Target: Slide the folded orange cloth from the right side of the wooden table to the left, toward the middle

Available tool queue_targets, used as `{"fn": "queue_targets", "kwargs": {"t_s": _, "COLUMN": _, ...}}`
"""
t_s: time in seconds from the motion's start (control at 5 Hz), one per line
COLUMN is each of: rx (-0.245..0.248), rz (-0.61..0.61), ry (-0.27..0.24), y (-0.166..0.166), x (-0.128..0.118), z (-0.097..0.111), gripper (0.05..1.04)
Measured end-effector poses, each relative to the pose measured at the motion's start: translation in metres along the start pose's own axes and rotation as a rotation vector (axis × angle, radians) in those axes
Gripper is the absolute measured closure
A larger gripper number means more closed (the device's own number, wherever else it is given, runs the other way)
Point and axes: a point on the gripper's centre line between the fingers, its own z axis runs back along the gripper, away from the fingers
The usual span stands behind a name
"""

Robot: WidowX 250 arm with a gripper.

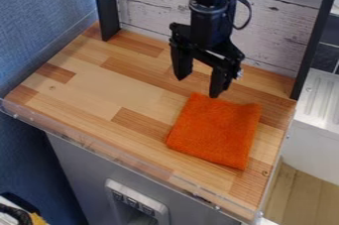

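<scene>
Cloth (217, 132) flat on the counter (99, 87), open tool (198, 86) just by its far edge

At the left of the camera view, a blue wall (39, 21) runs alongside the wooden counter, and a dark post (106, 13) stands at the back corner. Whitewashed boards (149, 6) close off the back.

Nearer the middle, the black tool hangs down over the wood, its two fingers spread well apart. Nothing is between them, and it has hold of nothing. One finger is over bare wood; the other points down close to the far edge of the orange cloth. Whether that fingertip touches the fabric cannot be told.

The cloth lies to the right of the middle, towards the front of the counter. It is a roughly square piece set at a slant, with its far edge dipping a little between the corners. It looks smooth, without large creases, though whether it is folded into layers is hard to say.

As for progress, the cloth is down on the wood and free of the tool. No grip is in place and no part of the cloth is lifted. That would suit a moment before a grasp as well as one after a release; any further handling would need a fresh hold.

Farther right stands a second dark post (314, 35), with a white ribbed surface (322, 97) beyond it.
</scene>
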Motion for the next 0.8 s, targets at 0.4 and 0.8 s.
{"fn": "queue_targets", "kwargs": {"t_s": 0.4, "rx": -0.017, "rz": -0.041, "ry": 0.018, "y": -0.017, "x": -0.007, "z": 0.000, "gripper": 0.086}}
{"fn": "queue_targets", "kwargs": {"t_s": 0.8, "rx": -0.040, "rz": -0.055, "ry": 0.023, "y": -0.028, "x": -0.009, "z": 0.004, "gripper": 0.419}}
